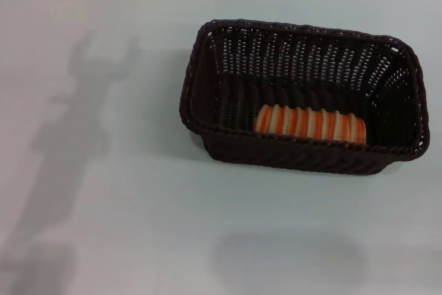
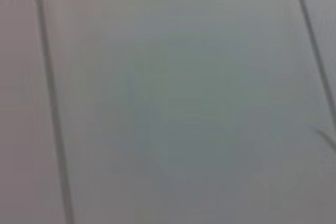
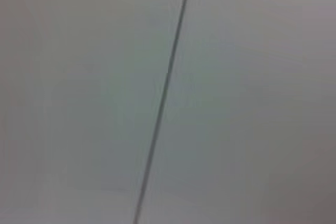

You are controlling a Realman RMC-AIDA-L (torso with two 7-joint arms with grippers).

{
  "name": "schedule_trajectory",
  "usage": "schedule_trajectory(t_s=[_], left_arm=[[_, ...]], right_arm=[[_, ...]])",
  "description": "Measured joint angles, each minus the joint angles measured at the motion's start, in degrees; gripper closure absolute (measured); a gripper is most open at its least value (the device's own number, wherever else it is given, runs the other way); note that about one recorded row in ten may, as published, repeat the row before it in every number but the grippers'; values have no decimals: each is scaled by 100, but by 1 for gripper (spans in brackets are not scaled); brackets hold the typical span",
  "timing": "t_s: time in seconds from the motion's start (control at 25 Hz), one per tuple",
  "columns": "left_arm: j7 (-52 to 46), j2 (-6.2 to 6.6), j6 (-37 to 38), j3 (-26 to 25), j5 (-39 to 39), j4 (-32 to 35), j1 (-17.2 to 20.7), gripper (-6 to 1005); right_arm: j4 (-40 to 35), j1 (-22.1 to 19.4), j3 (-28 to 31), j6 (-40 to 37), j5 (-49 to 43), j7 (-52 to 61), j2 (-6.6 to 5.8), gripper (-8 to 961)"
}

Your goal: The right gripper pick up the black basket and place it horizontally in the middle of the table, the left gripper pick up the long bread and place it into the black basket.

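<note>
1. The black basket [image 1: 302, 94] is sitting on the table [image 1: 103, 170], toward its far right part.
2. The long bread [image 1: 309, 123] is lying inside, along the near wall.
3. The left gripper is open; the right one is not showing, so its opening cannot be told.

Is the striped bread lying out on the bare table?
No, the long bread lies inside the black basket, against its near wall.
</note>
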Motion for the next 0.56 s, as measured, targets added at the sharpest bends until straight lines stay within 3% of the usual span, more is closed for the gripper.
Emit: schedule_trajectory(t_s=[0.08,0.12,0.16,0.36,0.56], left_arm=[[1,-1,-319,41,26,-174,51,138],[-14,0,-927,86,27,-550,85,138],[-14,0,-927,86,27,-550,85,138],[-32,-6,-1705,141,10,-1042,100,140],[-72,-6,-1797,77,-149,-1184,176,140]], right_arm=[[148,-11,-82,-432,-6,-5,1,409],[332,16,-249,-969,-50,-10,-10,409],[332,16,-249,-969,-50,-10,-10,408],[943,176,-899,-2517,-794,50,-34,405],[1105,159,-1137,-2594,-835,364,-38,405]])
